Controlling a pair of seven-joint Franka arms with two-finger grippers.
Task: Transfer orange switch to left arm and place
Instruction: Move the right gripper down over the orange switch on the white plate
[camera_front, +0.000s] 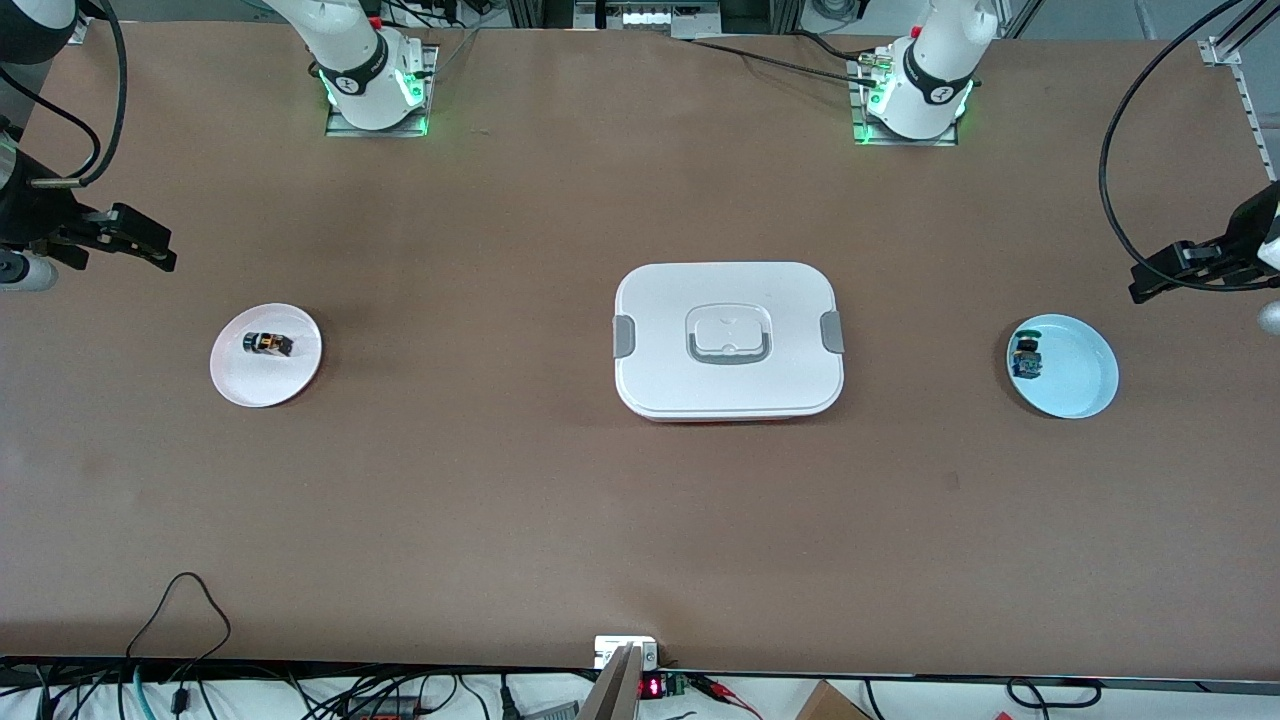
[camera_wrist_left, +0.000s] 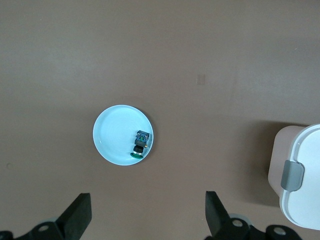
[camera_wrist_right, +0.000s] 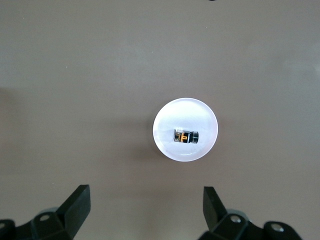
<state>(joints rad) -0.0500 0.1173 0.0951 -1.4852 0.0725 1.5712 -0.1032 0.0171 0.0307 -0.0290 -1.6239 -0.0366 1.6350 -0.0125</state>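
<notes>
The orange switch (camera_front: 268, 344) lies on its side on a white plate (camera_front: 250, 385) toward the right arm's end of the table. It also shows in the right wrist view as the orange switch (camera_wrist_right: 186, 136) on the plate (camera_wrist_right: 172, 117). My right gripper (camera_front: 160, 250) hovers open and empty over bare table near that plate; its jaws (camera_wrist_right: 145, 192) stand wide apart. The white lidded box (camera_front: 728, 340) sits mid-table. My left gripper (camera_front: 1145, 280) hangs open and empty over the table at the left arm's end, and it (camera_wrist_left: 147, 200) holds nothing.
A light blue plate (camera_front: 1075, 385) at the left arm's end carries a small blue-and-green component (camera_front: 1026, 358); plate (camera_wrist_left: 112, 135) and component (camera_wrist_left: 141, 142) also show in the left wrist view, with a corner of the box (camera_wrist_left: 305, 190). Cables run along the table edges.
</notes>
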